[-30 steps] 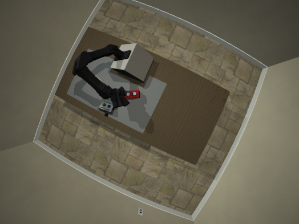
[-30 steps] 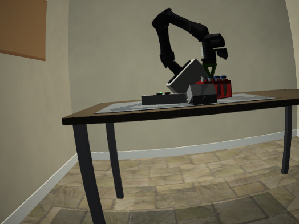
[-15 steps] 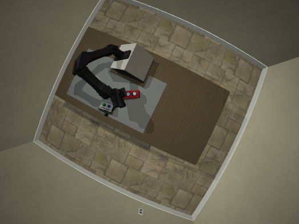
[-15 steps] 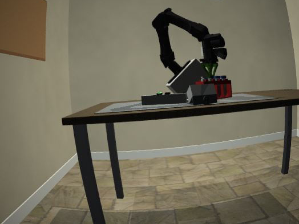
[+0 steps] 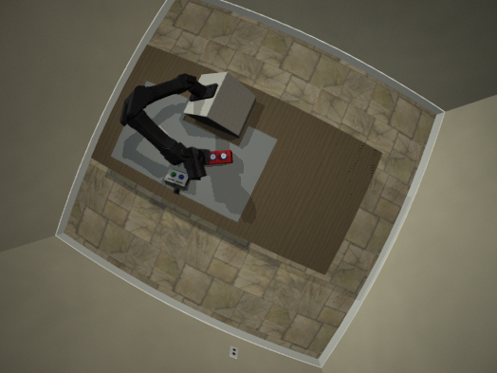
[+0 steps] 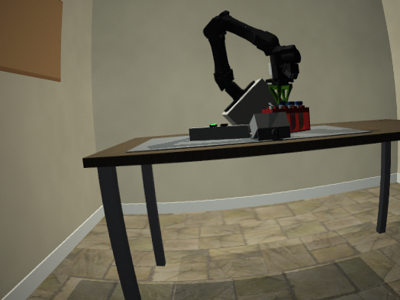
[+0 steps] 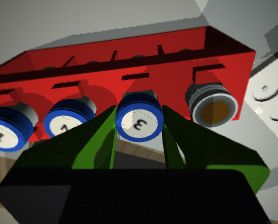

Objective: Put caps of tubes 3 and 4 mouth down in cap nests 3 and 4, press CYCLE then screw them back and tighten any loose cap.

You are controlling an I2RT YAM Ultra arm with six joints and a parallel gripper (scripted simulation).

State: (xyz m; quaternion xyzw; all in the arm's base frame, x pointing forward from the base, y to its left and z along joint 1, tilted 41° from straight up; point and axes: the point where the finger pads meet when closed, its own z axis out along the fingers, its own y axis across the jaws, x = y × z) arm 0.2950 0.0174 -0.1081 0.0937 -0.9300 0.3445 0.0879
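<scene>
The red decapping station DS (image 7: pixel 125 60) stands on the grey mat and also shows in the overhead view (image 5: pixel 220 157) and the side view (image 6: pixel 294 117). My gripper (image 7: pixel 139 112) comes down on it from above and its green fingers are shut on the blue cap with the dot numbered 3 (image 7: pixel 139 120), which sits at the top of its tube. The tube to its right (image 7: pixel 212 106) is open, with amber liquid showing. Two capped tubes (image 7: pixel 67 120) stand to the left. The other loose cap is not in view.
The small key desk (image 5: pixel 176 177) holds the green READY key (image 5: pixel 174 175) and the blue CYCLE key (image 5: pixel 181 177), close beside the gripper. The black cap tray (image 6: pixel 219 132) shows a lit green lamp (image 6: pixel 213 124). A large tilted grey box (image 5: pixel 223 102) stands behind the station.
</scene>
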